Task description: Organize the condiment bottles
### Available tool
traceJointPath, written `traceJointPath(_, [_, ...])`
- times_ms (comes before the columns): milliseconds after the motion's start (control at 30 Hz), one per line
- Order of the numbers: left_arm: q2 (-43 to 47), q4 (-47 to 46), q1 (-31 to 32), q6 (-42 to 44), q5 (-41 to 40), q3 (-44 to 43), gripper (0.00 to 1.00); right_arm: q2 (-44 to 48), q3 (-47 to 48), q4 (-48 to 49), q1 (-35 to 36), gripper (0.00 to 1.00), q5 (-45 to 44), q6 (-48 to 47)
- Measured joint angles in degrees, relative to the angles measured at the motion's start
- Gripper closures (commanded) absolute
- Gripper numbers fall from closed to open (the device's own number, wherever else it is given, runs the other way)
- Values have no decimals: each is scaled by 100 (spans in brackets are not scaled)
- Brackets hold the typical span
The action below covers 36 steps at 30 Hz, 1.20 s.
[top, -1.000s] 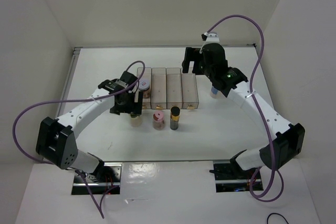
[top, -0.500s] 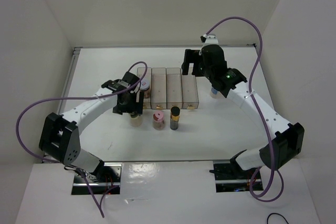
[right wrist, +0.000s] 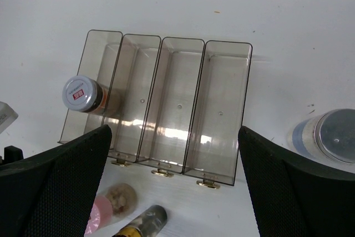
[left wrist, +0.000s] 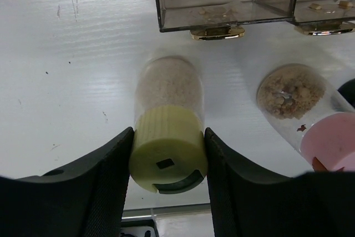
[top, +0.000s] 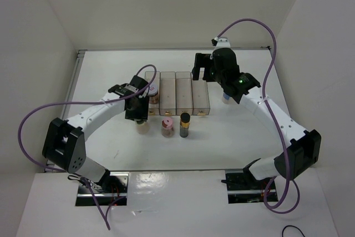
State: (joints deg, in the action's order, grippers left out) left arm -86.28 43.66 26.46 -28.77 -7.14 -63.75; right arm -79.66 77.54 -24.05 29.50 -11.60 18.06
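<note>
Your left tool point(left wrist: 168, 140): clenched on the yellow-green-lidded cream jar point(left wrist: 169, 90), upright on the counter point(left wrist: 72, 54). Your right tool point(right wrist: 173, 137): released, above the clear rack point(right wrist: 221, 101).

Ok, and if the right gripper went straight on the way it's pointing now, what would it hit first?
Most likely the clear four-compartment rack: the open right gripper hangs above it, pointing down into it. Depth is unclear, so I can't tell which compartment or wall it would touch first.

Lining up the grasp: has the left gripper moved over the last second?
Yes, slightly rightward: the left gripper now sits nearer the rack's left end, fingers pressed on the yellow-green-lidded jar.
</note>
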Motion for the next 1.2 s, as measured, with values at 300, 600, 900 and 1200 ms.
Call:
traceJointPath(300, [-20, 835, 0, 127, 197, -1220, 66, 2, -31, -4, 0, 1, -26, -9])
traceJointPath(600, [-81, 1084, 0, 516, 684, -3600, 65, 2, -31, -7, -42, 1, -44, -11])
traceJointPath(900, [-1528, 892, 4, 787, 723, -4555, 65, 2, -31, -50, -328, 1, -66, -33])
traceJointPath(1200, [-2715, 822, 48, 935, 546, -5276, 64, 2, -31, -136, -531, 1, -68, -57])
